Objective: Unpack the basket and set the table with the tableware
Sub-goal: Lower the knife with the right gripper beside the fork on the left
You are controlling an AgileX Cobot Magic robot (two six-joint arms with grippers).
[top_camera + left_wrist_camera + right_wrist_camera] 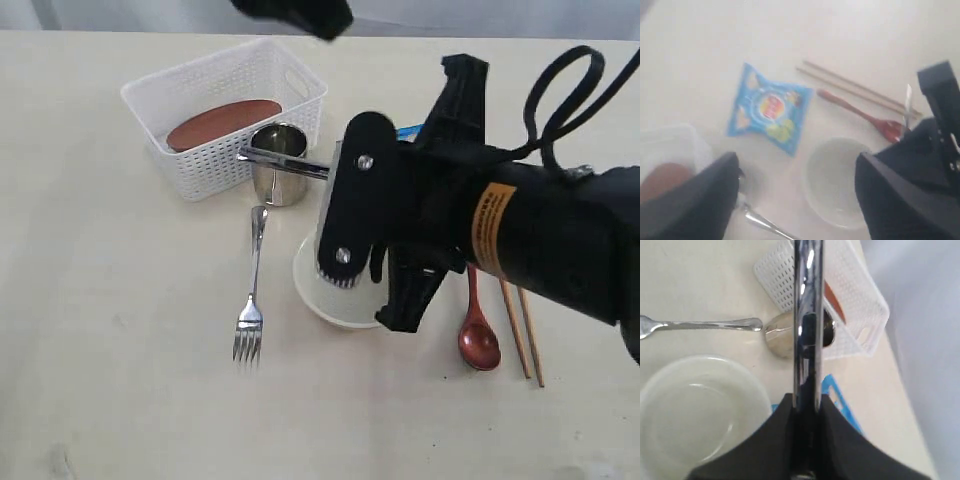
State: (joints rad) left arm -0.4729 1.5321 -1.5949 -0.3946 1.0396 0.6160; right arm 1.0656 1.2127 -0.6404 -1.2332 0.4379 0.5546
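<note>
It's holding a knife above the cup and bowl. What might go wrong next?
The silver metal knife sticks out sideways from the right gripper, its far end near the round steel cup; a swing could topple that cup. It is pinched at one end only, so it might tilt or slip and clatter onto the cream round bowl below.

Nothing really readable here. The orange label on the right arm has dark print, but it's way too small to make out. The blue bag has a red logo that's just blur.
</note>
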